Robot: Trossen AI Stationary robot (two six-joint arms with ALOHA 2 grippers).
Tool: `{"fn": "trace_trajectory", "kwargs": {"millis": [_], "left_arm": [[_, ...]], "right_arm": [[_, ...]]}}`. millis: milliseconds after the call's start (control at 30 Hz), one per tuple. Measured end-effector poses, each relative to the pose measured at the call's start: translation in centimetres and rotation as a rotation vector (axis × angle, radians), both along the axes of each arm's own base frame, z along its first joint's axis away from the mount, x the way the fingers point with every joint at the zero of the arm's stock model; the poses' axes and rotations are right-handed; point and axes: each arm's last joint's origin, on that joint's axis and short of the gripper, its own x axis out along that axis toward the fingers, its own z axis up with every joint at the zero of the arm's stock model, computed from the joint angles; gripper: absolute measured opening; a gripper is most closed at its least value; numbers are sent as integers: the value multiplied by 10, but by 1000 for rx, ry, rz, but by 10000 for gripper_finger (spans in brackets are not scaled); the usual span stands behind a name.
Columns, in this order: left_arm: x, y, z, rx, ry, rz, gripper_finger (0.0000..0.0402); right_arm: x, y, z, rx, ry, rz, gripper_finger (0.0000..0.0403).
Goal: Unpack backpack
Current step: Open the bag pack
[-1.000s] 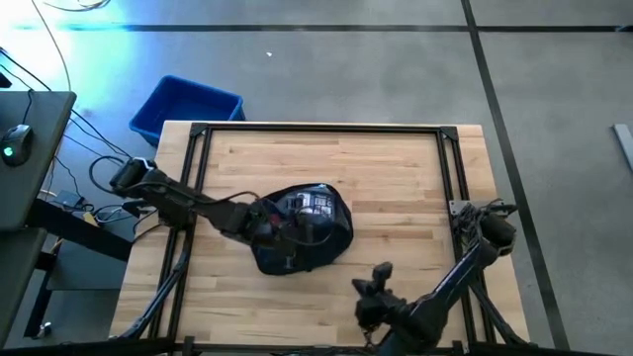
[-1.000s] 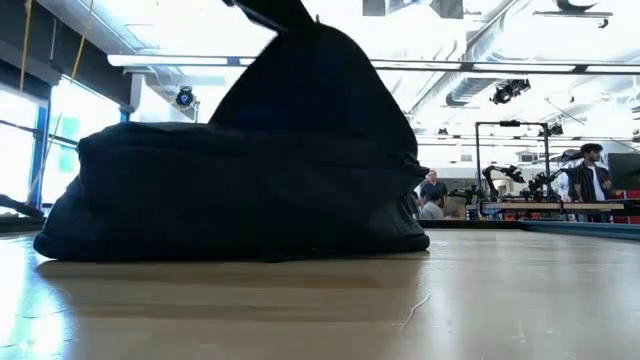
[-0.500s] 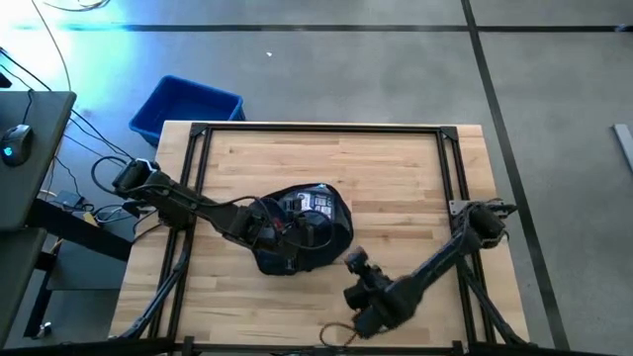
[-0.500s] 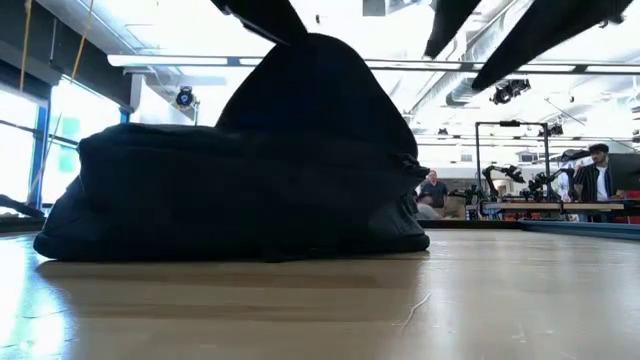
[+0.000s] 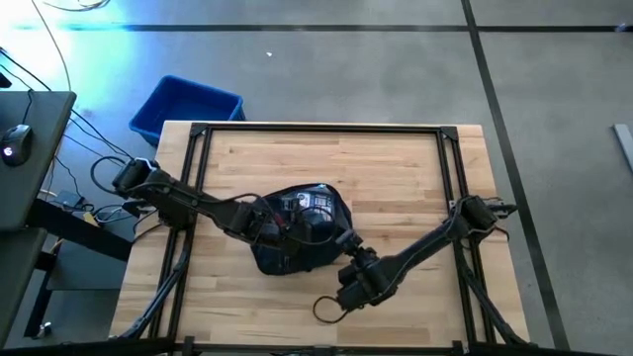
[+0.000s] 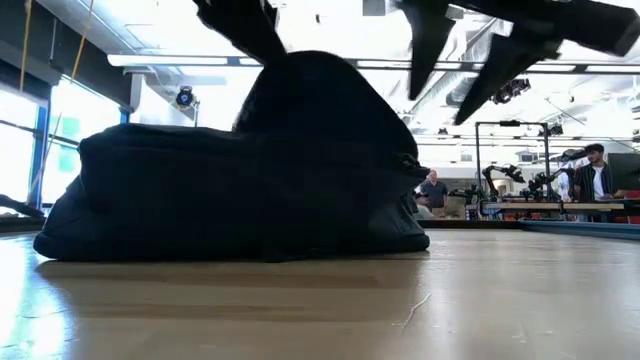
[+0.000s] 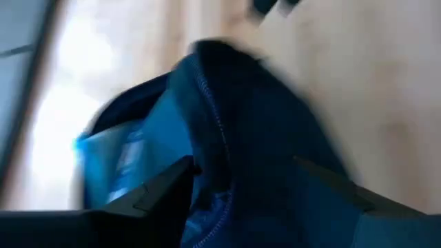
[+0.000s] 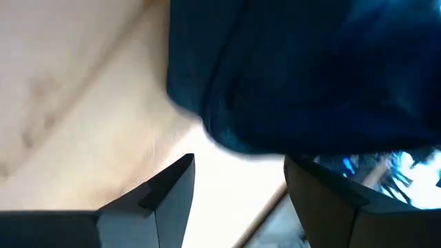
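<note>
Swinging in from the table's near edge, my right arm has crossed to the backpack (image 5: 297,232), which sits mid-table (image 5: 396,168) with its mouth open and printed contents showing. My right gripper (image 5: 346,265) now hangs at the bag's near-right rim, jaws parted and holding nothing. My left gripper (image 5: 259,225), at the opening's left side, has spread wide, zipped rim between its fingers (image 7: 162,189) but unclamped. Closing the bag looks next.

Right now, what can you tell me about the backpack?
The backpack is a rounded, dark navy bag of soft fabric, lying slumped on the wooden table near its middle. Its zip is open, showing things inside, some blue and some pale. The left claw is at the opening, with the bag's edge between its open fingers. The right claw hovers open beside it.
</note>
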Motion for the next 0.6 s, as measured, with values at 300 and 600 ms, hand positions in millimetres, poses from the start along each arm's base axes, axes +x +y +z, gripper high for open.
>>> {"fn": "trace_trajectory", "kwargs": {"millis": [300,600], "left_arm": [[-9,9,13,264,-101,216,216],[-27,-42,-6,-43,-10,13,216]], "right_arm": [[1,-15,2,69,-8,-176,203],[-31,-7,3,212,-260,-287,170]]}}
